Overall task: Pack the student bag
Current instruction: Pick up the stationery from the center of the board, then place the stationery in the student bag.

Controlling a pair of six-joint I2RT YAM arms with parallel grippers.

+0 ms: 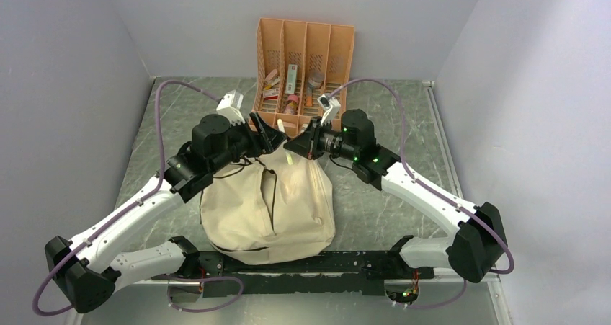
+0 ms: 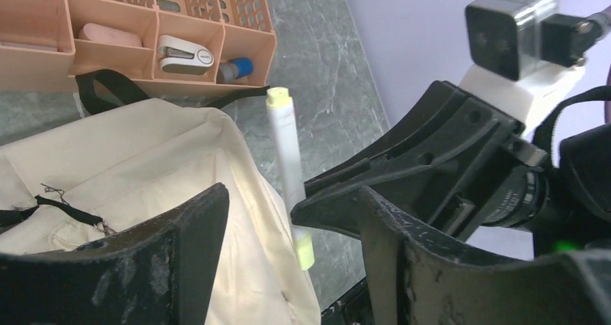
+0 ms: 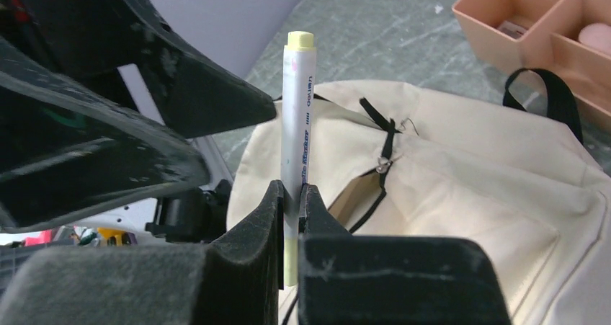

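Highlighter poised over the bag, packing step in hand
Right gripper (image 3: 292, 195) pinches the yellow highlighter (image 3: 297, 123) upright; left gripper (image 1: 265, 127) spread, apart from it; student bag (image 1: 288, 210) lies beneath, between the arms; next, probably passing it to the left gripper.

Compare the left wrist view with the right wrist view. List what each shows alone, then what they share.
Left wrist only: a white stapler and a blue-capped item in the orange organiser, plus the other arm's wrist camera.
Right wrist only: the blue print on the marker.
Both: the marker clamped upright in the right end effector, the bag and its zipper pull, the organiser and the marbled table.
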